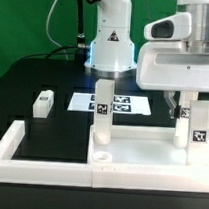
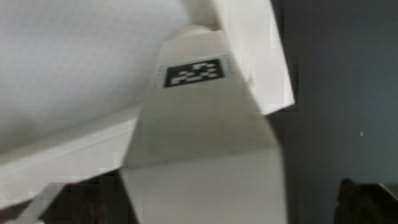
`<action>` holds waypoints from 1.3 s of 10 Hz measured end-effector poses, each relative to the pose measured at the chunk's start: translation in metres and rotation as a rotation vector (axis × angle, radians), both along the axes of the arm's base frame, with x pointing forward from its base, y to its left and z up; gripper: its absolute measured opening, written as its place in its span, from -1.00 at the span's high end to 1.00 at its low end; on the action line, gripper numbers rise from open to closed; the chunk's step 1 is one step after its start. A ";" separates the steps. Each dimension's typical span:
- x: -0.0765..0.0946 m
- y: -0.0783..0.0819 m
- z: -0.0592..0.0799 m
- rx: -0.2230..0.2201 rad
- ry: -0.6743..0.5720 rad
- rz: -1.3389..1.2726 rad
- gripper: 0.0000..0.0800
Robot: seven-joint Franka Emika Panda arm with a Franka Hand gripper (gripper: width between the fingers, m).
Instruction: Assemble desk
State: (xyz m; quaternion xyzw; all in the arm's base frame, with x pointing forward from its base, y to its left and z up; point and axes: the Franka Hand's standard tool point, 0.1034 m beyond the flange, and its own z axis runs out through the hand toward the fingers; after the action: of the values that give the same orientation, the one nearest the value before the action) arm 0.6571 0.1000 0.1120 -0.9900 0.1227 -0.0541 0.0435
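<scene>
Three legs stand on the desk panel point(image 1: 140, 147): mid leg point(image 1: 102, 107) & two rt legs point(image 1: 196, 126). Fingers point(image 1: 174, 103) spread wide, holding nothing, at one rt leg's top.

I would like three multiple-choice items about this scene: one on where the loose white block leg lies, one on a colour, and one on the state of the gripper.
1. Where does the small white plastic tagged loose leg lie?
A. On the table, to the exterior view's left of the wide white rimmed panel
B. On top of the panel
C. Between the gripper's fingers

2. What colour is the table top?
A. Green
B. Black
C. White

3. How do the jaws of the white two-finger gripper stand?
A. Shut on a leg
B. Shut on nothing
C. Open

Key: 1 A, it lies alone beside the panel; 2 B, the surface is black; 3 C, the dark fingertips stand clear of the leg between them.
</scene>
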 end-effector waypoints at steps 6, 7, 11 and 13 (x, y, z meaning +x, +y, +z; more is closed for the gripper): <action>0.000 0.000 -0.001 0.027 0.017 -0.228 0.58; 0.000 0.000 -0.001 0.033 0.021 -0.283 0.58; 0.001 -0.004 -0.004 0.068 0.019 -0.611 0.99; 0.001 -0.006 -0.004 0.063 0.016 -0.577 0.99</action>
State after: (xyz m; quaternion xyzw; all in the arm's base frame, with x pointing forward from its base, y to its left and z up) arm 0.6583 0.0940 0.1083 -0.9128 0.4011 -0.0525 0.0558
